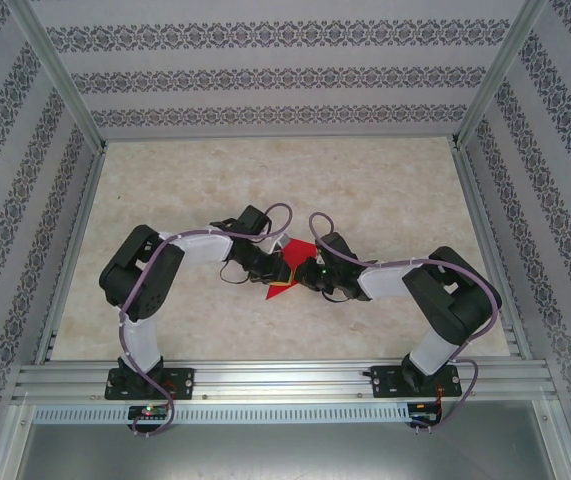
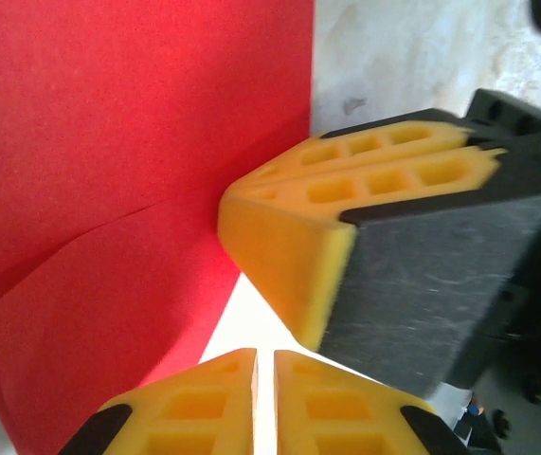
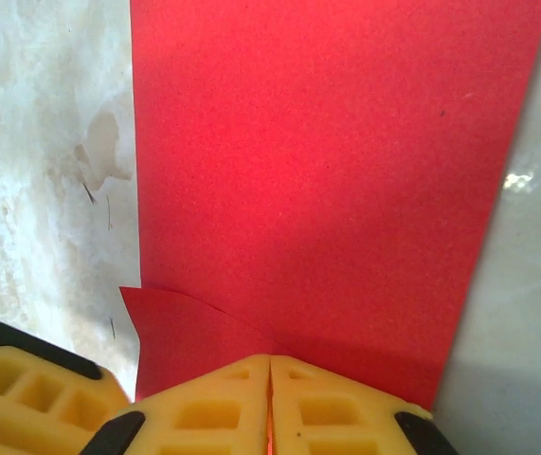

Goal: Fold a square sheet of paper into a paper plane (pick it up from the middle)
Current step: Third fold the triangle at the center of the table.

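Right gripper (image 3: 270, 403), yellow pads pressed together on the near edge of the red paper sheet (image 3: 327, 180), which extends ahead over the marbled table (image 3: 43, 171); a folded flap lies left.

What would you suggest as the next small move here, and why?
Probably have the left gripper nip the red paper beside it. The right gripper already looks shut on the sheet's edge, a small flap is folded over, while the left's fingers look nearly closed with nothing between them.
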{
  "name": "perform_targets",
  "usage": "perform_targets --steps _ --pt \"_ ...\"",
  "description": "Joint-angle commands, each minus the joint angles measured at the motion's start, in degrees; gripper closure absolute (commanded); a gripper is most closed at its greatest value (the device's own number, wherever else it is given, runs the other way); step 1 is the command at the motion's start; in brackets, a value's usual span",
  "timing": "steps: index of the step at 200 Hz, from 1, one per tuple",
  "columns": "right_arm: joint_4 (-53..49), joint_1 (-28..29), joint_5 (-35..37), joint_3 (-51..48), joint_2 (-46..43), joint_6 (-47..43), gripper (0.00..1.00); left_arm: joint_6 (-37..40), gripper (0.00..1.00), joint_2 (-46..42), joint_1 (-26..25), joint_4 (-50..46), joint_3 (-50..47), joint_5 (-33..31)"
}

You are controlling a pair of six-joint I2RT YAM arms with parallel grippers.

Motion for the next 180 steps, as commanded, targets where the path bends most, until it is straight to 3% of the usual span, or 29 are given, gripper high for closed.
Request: perform_targets --steps 1,31,93,180 --pt "-1.86 0.31 1.53 0.52 4.2 -0.79 0.91 0.01 0.87 0.39 -1.01 -0.69 0.53 1.19" --pt "-2.11 0.31 1.51 0.81 4.54 -0.78 0.9 1.05 0.87 1.78 -1.74 -2.08 1.21 0.18" --pt "-2.73 0.26 1.47 1.16 4.87 -1.05 0.9 2.41 0.87 3.33 -2.31 -6.04 1.34 -7.92" --pt "-3.96 -0.2 1.36 1.69 6.22 -2.44 0.91 3.89 0.91 0.81 -0.44 -6.14 -3.78 -3.4"
